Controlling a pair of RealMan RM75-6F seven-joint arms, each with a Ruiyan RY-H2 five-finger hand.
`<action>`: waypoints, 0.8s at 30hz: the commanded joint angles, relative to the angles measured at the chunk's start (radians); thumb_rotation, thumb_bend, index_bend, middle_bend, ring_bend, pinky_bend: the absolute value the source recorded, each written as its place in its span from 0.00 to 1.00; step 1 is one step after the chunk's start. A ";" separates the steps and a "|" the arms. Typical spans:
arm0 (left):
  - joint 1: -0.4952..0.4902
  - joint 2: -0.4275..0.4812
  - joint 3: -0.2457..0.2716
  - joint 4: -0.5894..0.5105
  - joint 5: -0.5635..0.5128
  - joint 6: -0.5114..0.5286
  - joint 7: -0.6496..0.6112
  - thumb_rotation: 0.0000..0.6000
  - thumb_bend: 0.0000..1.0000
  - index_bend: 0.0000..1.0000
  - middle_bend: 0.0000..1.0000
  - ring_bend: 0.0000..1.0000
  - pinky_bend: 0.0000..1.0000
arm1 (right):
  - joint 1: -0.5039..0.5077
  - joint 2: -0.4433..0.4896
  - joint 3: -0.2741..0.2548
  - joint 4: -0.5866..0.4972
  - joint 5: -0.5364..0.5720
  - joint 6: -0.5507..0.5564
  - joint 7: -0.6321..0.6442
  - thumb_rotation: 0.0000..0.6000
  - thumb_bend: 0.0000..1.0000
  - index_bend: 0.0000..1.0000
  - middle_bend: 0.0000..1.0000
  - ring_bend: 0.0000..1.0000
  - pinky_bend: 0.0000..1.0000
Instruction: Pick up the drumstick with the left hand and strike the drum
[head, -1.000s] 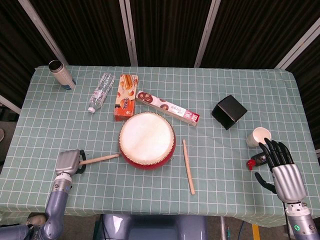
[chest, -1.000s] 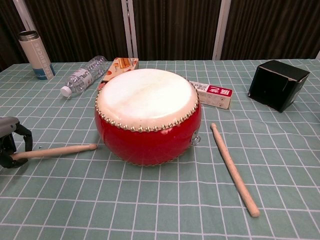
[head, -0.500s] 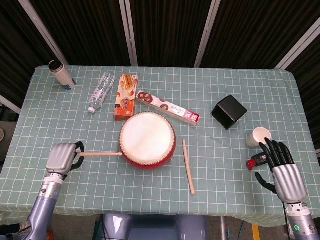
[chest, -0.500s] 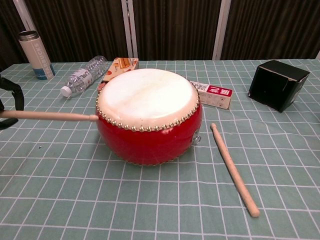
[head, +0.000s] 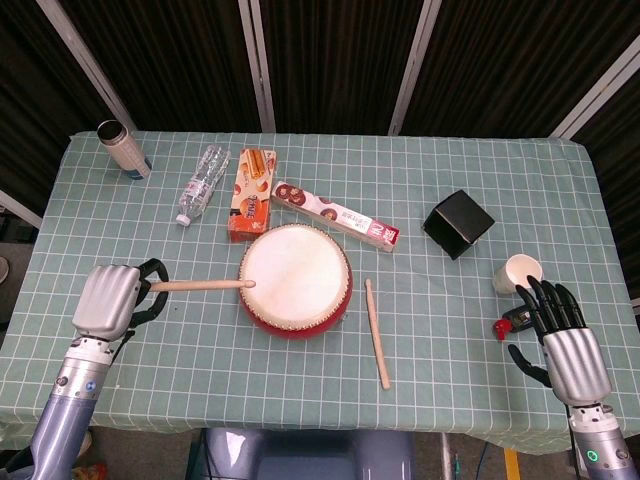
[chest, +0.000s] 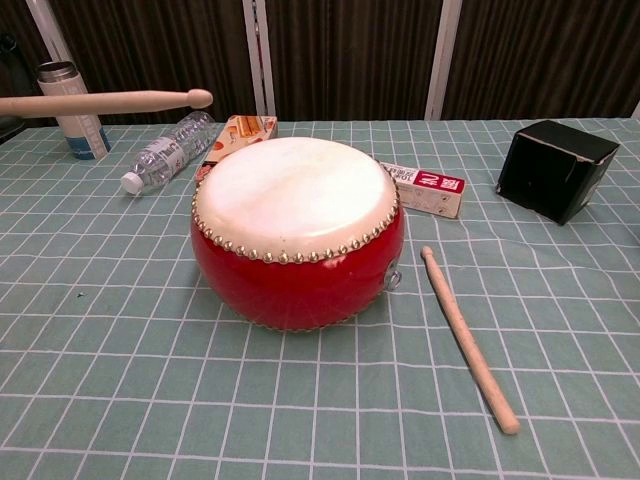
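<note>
Dark curtains back a table under a green checked cloth (head: 420, 330). At its left edge the left hand (head: 105, 302) is clamped on the butt of a pale wooden drumstick (head: 200, 285), raised level, long axis running rightward, its tip just over the near-left rim of the red, white-skinned drum (head: 295, 278). Far right, the right hand (head: 565, 335) rests with fingers apart, empty.

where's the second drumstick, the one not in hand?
The spare drumstick lies flat on the tablecloth just right of the red drum in the head view, tip pointing away from the robot, untouched by either hand.
</note>
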 joint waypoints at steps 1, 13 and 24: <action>-0.051 -0.059 -0.056 0.028 -0.059 -0.014 0.036 1.00 0.54 0.79 1.00 1.00 1.00 | 0.001 0.000 0.000 0.000 0.000 -0.001 0.001 1.00 0.30 0.00 0.00 0.00 0.07; -0.258 -0.310 -0.152 0.215 -0.408 -0.069 0.332 1.00 0.54 0.79 1.00 1.00 1.00 | 0.000 0.003 0.000 0.008 -0.001 0.005 0.021 1.00 0.30 0.00 0.00 0.00 0.07; -0.364 -0.237 -0.160 0.145 -0.818 -0.070 0.565 1.00 0.55 0.79 1.00 1.00 1.00 | -0.003 0.001 0.001 0.012 -0.008 0.020 0.032 1.00 0.30 0.00 0.00 0.00 0.07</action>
